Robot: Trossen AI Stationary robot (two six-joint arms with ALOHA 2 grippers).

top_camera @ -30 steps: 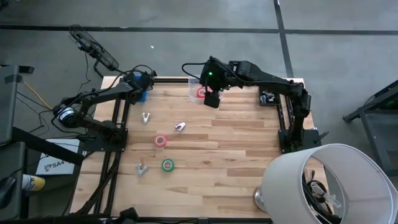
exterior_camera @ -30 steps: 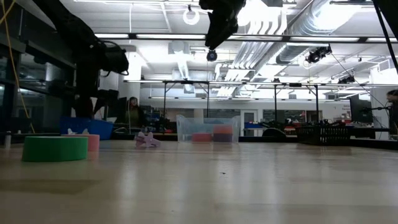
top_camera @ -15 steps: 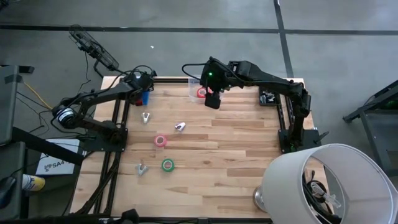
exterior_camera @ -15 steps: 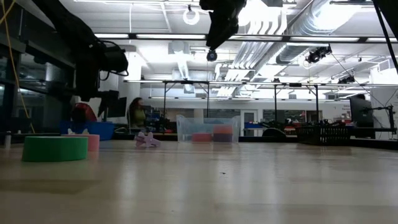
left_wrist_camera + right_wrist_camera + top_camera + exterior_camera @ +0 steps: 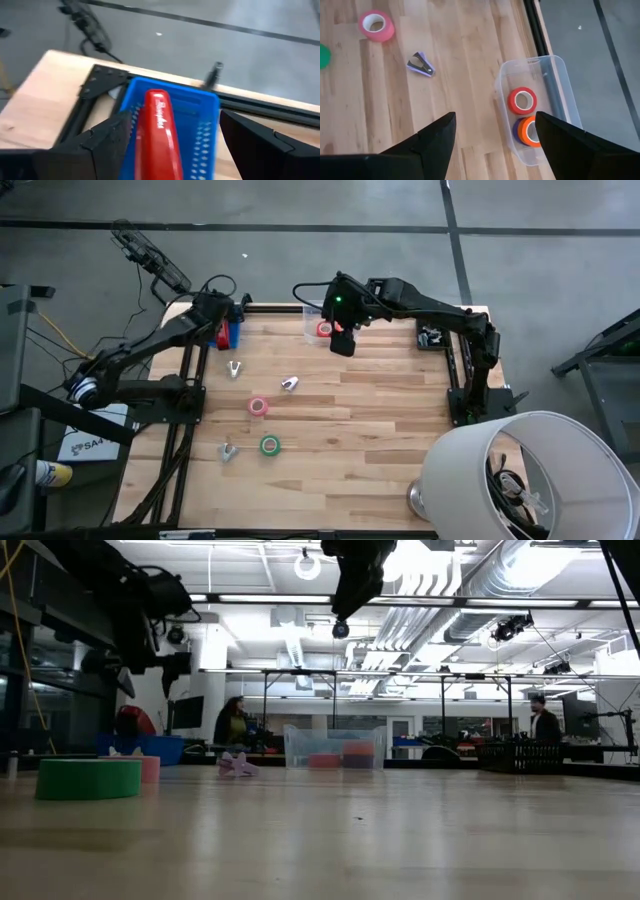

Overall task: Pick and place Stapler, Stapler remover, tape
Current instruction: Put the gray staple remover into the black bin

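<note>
The red stapler (image 5: 157, 135) stands slanted in the blue basket (image 5: 202, 135) at the table's far left corner, and its upper end (image 5: 131, 721) sticks up above the basket's rim. My left gripper (image 5: 175, 150) hangs open above the basket, one finger on either side of the stapler and clear of it. My right gripper (image 5: 492, 145) hangs open high above the clear bin (image 5: 555, 100), which holds red (image 5: 522, 100), purple and orange tape rolls. On the wood lie pink tape (image 5: 258, 406), green tape (image 5: 269, 445) and three silvery stapler removers (image 5: 289, 384).
A large white lampshade (image 5: 530, 480) overhangs the table's near right corner. Black frames (image 5: 185, 395) run along the left and right table edges. The middle right of the wood shows nothing lying on it. People stand in the room beyond the far edge.
My left gripper has risen from the blue basket and drawn back a little toward the table's far left corner. The red stapler, hidden under the gripper a second ago, now shows standing in the basket. My right gripper has kept still.
</note>
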